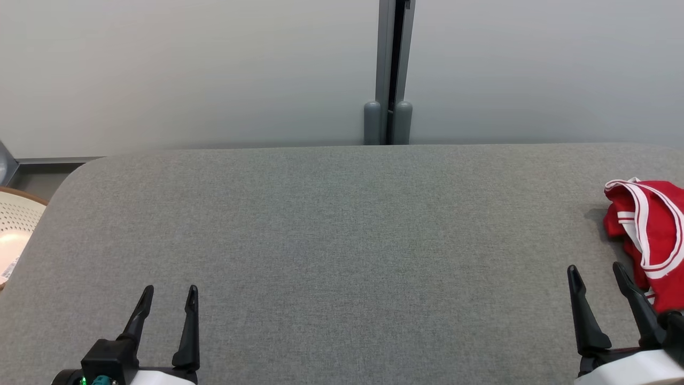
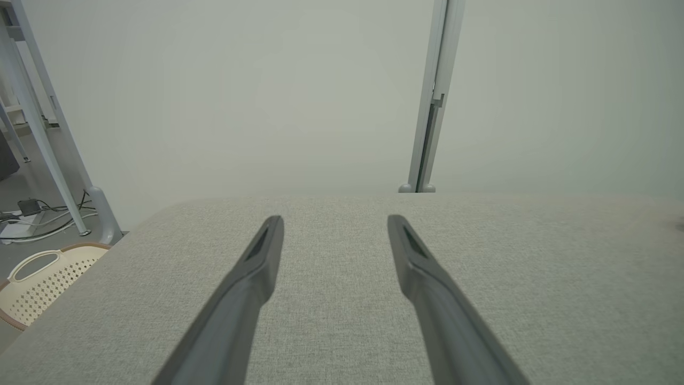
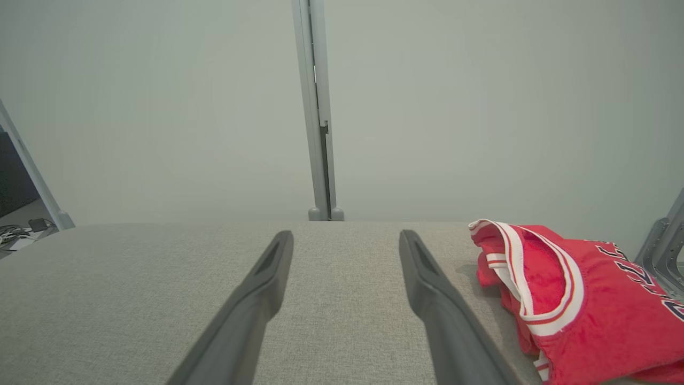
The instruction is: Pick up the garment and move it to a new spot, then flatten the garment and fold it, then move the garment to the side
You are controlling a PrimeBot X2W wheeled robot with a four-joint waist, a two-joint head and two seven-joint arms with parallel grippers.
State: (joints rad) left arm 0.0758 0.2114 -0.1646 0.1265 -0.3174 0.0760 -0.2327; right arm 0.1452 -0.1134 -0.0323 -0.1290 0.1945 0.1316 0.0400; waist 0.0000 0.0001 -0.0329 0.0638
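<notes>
Two grippers sit low in the head view: the left gripper (image 1: 171, 289) and the right gripper (image 1: 595, 266), both spread wide and holding nothing above the grey table (image 1: 342, 214). The red garment (image 1: 649, 224) lies crumpled at the table's right edge. In the left wrist view, parted fingers (image 2: 256, 267) hang over the table, with a basket (image 2: 37, 278) beyond its left side. In the right wrist view, the garment lies just right of the open fingers, not touching them.

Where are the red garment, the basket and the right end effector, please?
red garment (image 1: 660, 219), head view, red body fabric.
basket (image 1: 18, 216), head view, perforated wall.
right end effector (image 1: 594, 266), head view, midway between fingertips.
</notes>
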